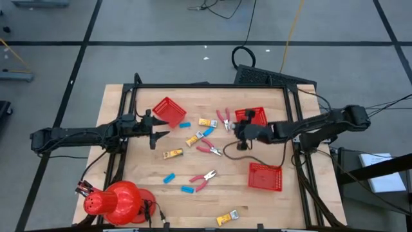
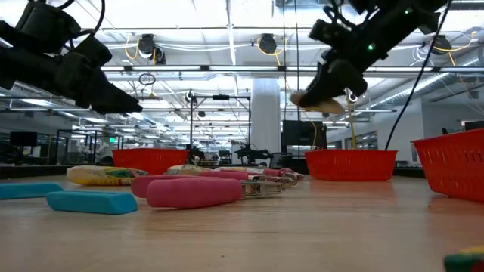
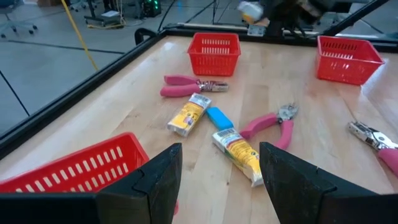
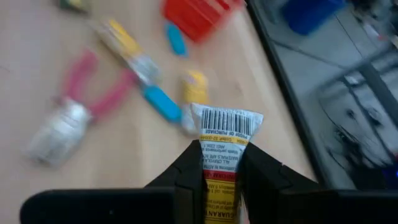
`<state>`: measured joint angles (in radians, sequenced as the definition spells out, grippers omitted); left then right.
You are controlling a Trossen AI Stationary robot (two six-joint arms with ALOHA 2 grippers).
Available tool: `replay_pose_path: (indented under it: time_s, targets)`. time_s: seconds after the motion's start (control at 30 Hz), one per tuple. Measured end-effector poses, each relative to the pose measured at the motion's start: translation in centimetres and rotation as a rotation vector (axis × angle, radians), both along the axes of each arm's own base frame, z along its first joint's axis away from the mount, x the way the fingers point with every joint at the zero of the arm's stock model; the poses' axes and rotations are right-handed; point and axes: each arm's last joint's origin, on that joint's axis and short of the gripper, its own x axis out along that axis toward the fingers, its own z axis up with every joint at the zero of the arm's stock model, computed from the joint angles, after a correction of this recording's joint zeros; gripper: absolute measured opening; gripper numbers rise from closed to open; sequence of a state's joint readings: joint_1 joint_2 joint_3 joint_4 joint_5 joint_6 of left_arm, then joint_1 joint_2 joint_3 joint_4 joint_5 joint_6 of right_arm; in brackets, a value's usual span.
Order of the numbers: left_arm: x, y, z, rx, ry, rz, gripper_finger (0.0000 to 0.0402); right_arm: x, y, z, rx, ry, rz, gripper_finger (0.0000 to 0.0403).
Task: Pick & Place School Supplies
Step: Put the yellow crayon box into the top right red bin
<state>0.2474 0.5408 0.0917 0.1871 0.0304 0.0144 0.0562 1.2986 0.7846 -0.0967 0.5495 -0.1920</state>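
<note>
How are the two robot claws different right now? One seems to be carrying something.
The right gripper is shut on a yellow-and-white packet, whose barcoded end sticks out past its fingers; the left gripper is open and holds nothing. The right gripper hangs in the air near the red basket on its side of the table; the left gripper hovers beside the red basket on the other side. Both are dark, two-fingered, and raised off the wooden table.

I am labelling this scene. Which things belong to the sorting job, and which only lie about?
Job: packet held in right claw; packets; pliers; blue eraser; red baskets.
Lying about: red cone-shaped object; cable.
</note>
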Motion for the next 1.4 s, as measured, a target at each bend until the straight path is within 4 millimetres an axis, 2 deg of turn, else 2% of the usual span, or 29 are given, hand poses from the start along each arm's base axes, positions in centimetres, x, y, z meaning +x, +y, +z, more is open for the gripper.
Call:
replay_pose_path:
  time_s: [0.3, 0.4, 0.6, 0.73, 0.93, 1.03, 1.23, 1.33, 1.4]
  targets:
    - [0.0, 0.0, 0.0, 0.005, 0.005, 0.005, 0.0218, -2.7, -5.3, -2.3, 0.06, 0.123, -0.121, 0.0063]
    - [0.0, 0.0, 0.0, 0.005, 0.004, 0.007, 0.0218, -3.3, -6.8, -2.9, 0.135, 0.136, -0.121, 0.0063]
    - [0.0, 0.0, 0.0, 0.006, 0.006, 0.013, 0.0218, -4.8, -8.5, -4.3, 0.256, 0.156, -0.15, 0.0063]
    - [0.0, 0.0, 0.0, 0.006, 0.006, 0.013, 0.0218, -5.2, -8.5, -4.9, 0.305, 0.166, -0.128, 0.0074]
    - [0.0, 0.0, 0.0, 0.006, 0.006, 0.013, 0.0218, -5.3, -8.6, -5.0, 0.302, 0.155, -0.183, 0.0234]
    - [0.0, 0.0, 0.0, 0.006, 0.006, 0.013, 0.0218, -5.2, -8.7, -4.9, 0.294, 0.137, -0.185, 0.0279]
    - [0.0, 0.0, 0.0, 0.006, 0.006, 0.013, 0.0218, -4.5, -8.1, -3.9, 0.254, 0.083, -0.15, 0.028]
    - [0.0, 0.0, -0.1, 0.007, 0.007, 0.013, 0.0218, -3.5, -6.2, -2.8, 0.255, 0.044, -0.067, 0.0271]
    - [0.0, 0.0, 0.0, 0.011, 0.007, 0.012, 0.0218, -2.8, -4.2, -2.3, 0.268, 0.024, 0.008, 0.027]
